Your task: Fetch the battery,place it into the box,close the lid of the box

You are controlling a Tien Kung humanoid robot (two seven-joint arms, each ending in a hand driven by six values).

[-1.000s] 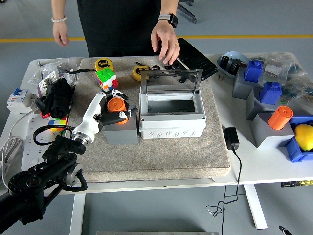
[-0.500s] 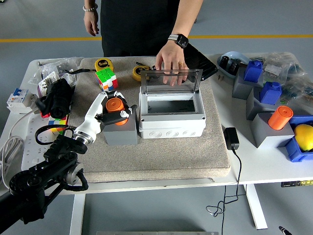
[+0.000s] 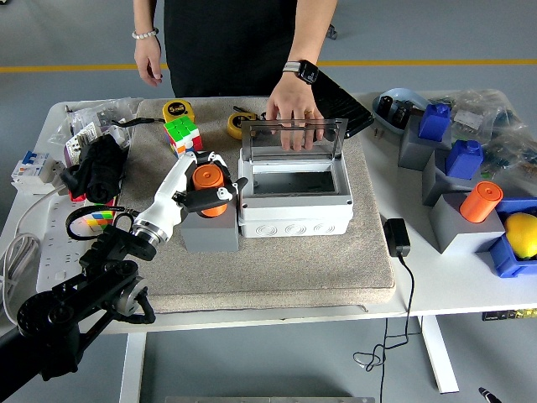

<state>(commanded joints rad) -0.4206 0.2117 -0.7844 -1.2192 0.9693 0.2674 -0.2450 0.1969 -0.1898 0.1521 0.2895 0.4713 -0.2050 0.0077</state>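
The orange cylindrical battery [image 3: 206, 179] stands in a grey holder block [image 3: 208, 230] left of the box. My left hand [image 3: 210, 176] has its white fingers curled around the battery. The grey box [image 3: 294, 197] sits mid-mat with its clear lid [image 3: 294, 134] standing upright at the back, and its inside looks empty. A person's hand [image 3: 293, 113] with a watch on the wrist rests on the top edge of that lid. My right hand is out of view.
Behind my left hand lie a Rubik's cube [image 3: 183, 134] and two yellow tape measures [image 3: 177, 109]. Grey and blue blocks, another orange battery [image 3: 481, 201] and a yellow ball [image 3: 522, 233] crowd the right side. A power adapter [image 3: 396, 237] lies right of the mat [image 3: 277, 269].
My left hand has shifted slightly right toward the box, still on the battery. The person stepped right and laid a hand on the lid's top edge.
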